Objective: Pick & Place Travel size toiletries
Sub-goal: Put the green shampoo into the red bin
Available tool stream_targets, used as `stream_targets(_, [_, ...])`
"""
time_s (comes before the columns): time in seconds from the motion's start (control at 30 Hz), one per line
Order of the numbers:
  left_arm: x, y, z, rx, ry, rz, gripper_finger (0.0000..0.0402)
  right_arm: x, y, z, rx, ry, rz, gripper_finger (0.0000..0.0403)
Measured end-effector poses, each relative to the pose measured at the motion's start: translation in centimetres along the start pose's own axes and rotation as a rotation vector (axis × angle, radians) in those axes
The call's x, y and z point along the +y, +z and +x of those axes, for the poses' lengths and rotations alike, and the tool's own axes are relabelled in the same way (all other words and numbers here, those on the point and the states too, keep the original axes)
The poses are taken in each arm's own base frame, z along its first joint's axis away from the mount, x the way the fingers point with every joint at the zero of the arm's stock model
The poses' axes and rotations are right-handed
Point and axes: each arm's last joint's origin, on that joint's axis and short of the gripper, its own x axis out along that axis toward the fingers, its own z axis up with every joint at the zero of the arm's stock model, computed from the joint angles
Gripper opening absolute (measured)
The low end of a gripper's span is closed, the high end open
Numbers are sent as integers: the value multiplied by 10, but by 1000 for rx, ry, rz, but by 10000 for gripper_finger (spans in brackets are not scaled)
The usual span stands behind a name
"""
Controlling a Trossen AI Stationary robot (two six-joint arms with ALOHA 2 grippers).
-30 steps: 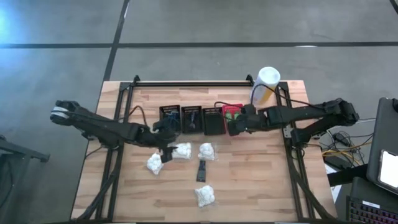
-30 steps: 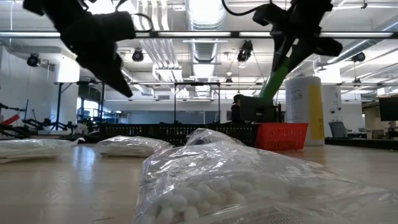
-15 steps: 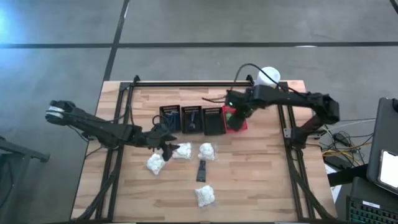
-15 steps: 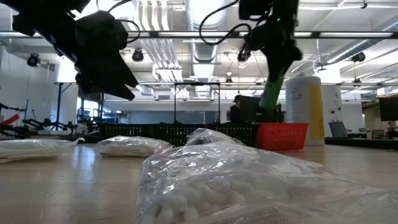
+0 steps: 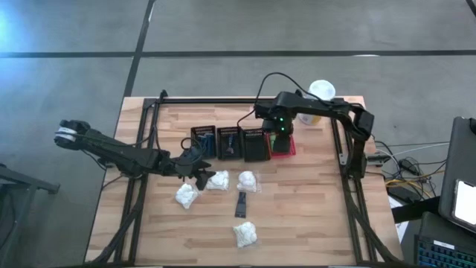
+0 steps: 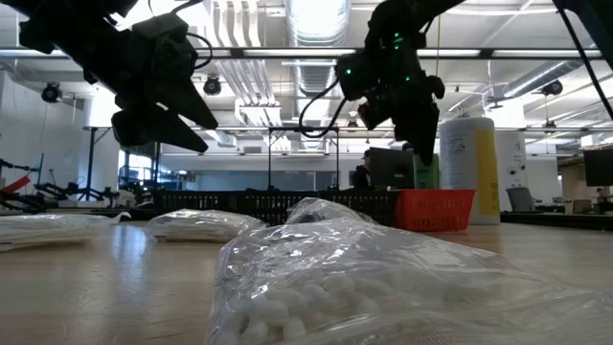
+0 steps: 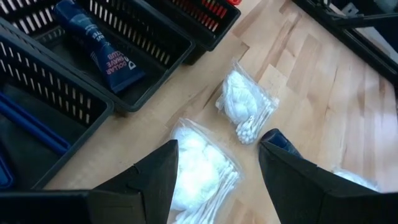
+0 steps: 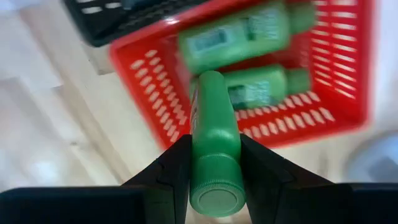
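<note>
My right gripper (image 8: 214, 177) is shut on a bright green bottle (image 8: 213, 124) above the red basket (image 8: 348, 118), where two more green bottles (image 8: 239, 34) lie. The high view shows it over that basket (image 5: 282, 147). My left gripper (image 7: 217, 177) is open and hovers over a white puffy bundle of cotton swabs (image 7: 196, 165), seen in the high view (image 5: 217, 180). Other white bundles (image 5: 186, 195) (image 5: 248, 181) (image 5: 245, 234) and a dark tube (image 5: 241, 203) lie flat on the table. Another blue tube (image 7: 99, 43) rests in a black basket. My right gripper pinches the green bottle between its two fingers (image 8: 177, 165), on the body's sides next to the cap (image 8: 216, 199). The bottle lies along the fingers, cap toward the wrist, its other end pointing at the basket. It is lifted clear.
Three black mesh baskets (image 5: 229, 142) stand in a row left of the red one. A tall white-and-yellow canister (image 5: 320, 95) stands at the far right corner behind my right arm. Bare wood lies toward the near edge (image 5: 312, 223).
My right arm has swung from the table's right side toward the far edge and folded in, while its gripper has stayed over the red basket and turned, keeping hold of the green bottle. My left gripper has turned but hardly moved from its place.
</note>
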Motion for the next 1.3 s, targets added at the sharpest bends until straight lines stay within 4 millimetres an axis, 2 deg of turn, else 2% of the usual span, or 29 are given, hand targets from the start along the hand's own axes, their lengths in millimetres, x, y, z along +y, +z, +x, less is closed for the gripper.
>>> stream_targets(0.17, [0, 0, 0, 0, 1, -5, 227, -9, 1, 4, -1, 100, -19, 107])
stream_targets(0.4, [2, 0, 0, -25, 32, 2, 227, -20, 0, 2, -21, 118, -59, 107])
stream_targets(0.57, [2, 0, 0, -28, 35, 15, 227, -24, 3, 8, -18, 131, -121, 113])
stream_targets(0.73, [2, 0, 0, -30, 41, 16, 227, -25, 8, 8, -29, 122, -137, 122])
stream_targets(0.9, [3, -1, 0, -24, 47, 20, 227, -28, 10, 5, -56, 44, -158, 134])
stream_targets(1.17, [4, -2, 0, -13, 60, 27, 227, -28, 10, 6, -48, 24, -167, 180])
stream_targets(1.3, [5, -2, 0, -10, 61, 26, 227, -28, 10, 6, -42, 18, -168, 178])
